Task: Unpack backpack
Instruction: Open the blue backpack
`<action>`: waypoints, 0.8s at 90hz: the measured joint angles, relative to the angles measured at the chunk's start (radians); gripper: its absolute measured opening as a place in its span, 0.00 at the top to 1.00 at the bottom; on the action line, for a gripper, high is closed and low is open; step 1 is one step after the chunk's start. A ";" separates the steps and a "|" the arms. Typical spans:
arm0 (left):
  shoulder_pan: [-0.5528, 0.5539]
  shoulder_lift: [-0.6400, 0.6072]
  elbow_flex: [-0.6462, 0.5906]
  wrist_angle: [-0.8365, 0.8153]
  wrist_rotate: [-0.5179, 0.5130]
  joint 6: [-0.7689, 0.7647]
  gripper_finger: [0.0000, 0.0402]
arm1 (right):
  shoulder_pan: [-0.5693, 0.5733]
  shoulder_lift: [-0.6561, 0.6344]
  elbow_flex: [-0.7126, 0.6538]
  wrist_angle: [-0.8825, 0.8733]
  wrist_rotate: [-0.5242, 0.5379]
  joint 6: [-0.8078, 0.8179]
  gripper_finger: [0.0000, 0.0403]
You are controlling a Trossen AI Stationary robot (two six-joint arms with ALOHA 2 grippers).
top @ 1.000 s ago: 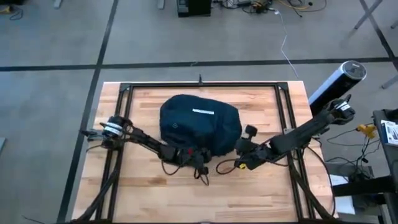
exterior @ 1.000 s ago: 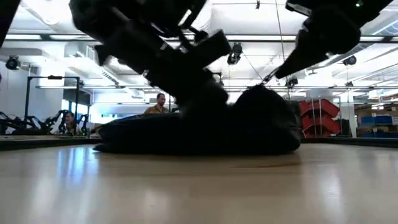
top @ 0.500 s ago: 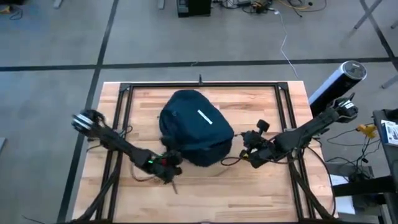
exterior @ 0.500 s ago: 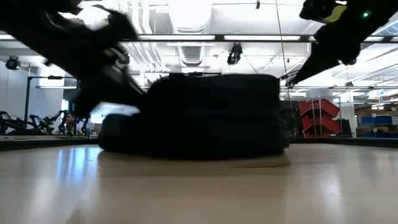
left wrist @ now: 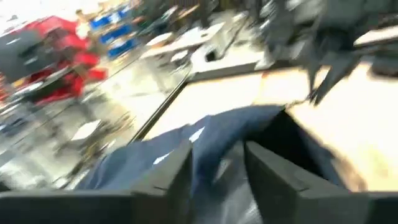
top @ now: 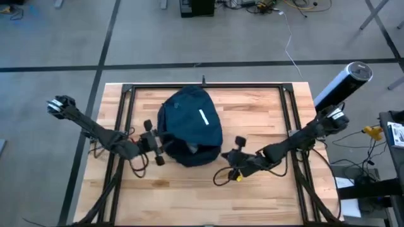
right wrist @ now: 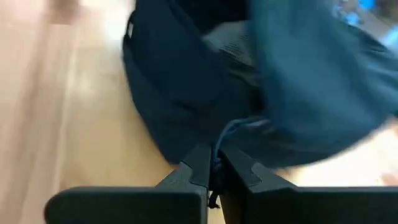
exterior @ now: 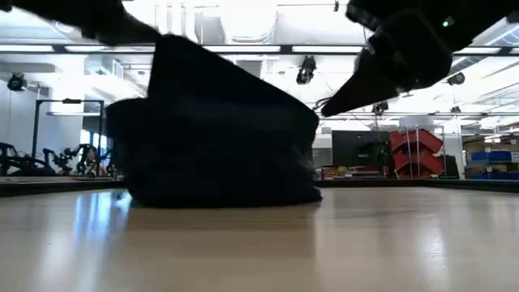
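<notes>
backpack [top: 188, 129] mid-table | left pincer [top: 156, 142] open at the bag | right pincer [top: 235, 169] gripping its cord

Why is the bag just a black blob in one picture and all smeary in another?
Low view: bright ceiling lights behind turn the backpack into a dark silhouette. Left wrist view: everything streaks with motion blur, the bag's blue fabric included. Right wrist view: the bag is smeared too. High view: even light, its white stripe reads clearly.
</notes>
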 joint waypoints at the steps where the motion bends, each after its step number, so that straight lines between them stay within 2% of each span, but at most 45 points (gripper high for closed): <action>1: 0.000 -0.004 0.003 0.002 0.011 0.006 0.59 | -0.001 0.005 0.001 0.006 -0.002 -0.002 1.00; 9: -0.002 -0.015 0.016 -0.008 0.078 0.022 0.48 | -0.012 0.040 0.010 0.036 -0.018 -0.030 1.00; 17: 0.001 0.041 0.026 0.013 0.096 0.012 0.40 | -0.020 0.064 0.023 0.043 -0.020 -0.048 1.00; 29: 0.013 0.204 0.027 0.078 0.086 -0.011 0.34 | -0.033 0.086 0.043 0.043 -0.028 -0.077 1.00; 35: 0.021 0.302 0.058 0.092 0.035 0.021 0.34 | -0.039 0.092 0.056 0.044 -0.028 -0.092 1.00; 40: 0.044 0.388 0.110 0.093 -0.011 0.068 0.34 | -0.045 0.093 0.061 0.043 -0.028 -0.104 1.00; 45: 0.066 0.462 0.171 0.092 -0.016 0.125 0.35 | -0.050 0.093 0.067 0.044 -0.029 -0.106 1.00; 54: 0.097 0.573 0.308 0.053 0.080 0.187 0.36 | -0.055 0.093 0.069 0.044 -0.039 -0.103 1.00; 61: 0.118 0.649 0.422 -0.042 0.155 0.199 0.36 | -0.058 0.093 0.069 0.044 -0.046 -0.103 1.00; 72: 0.154 0.783 0.589 -0.229 0.143 0.200 0.36 | -0.059 0.092 0.069 0.043 -0.046 -0.097 1.00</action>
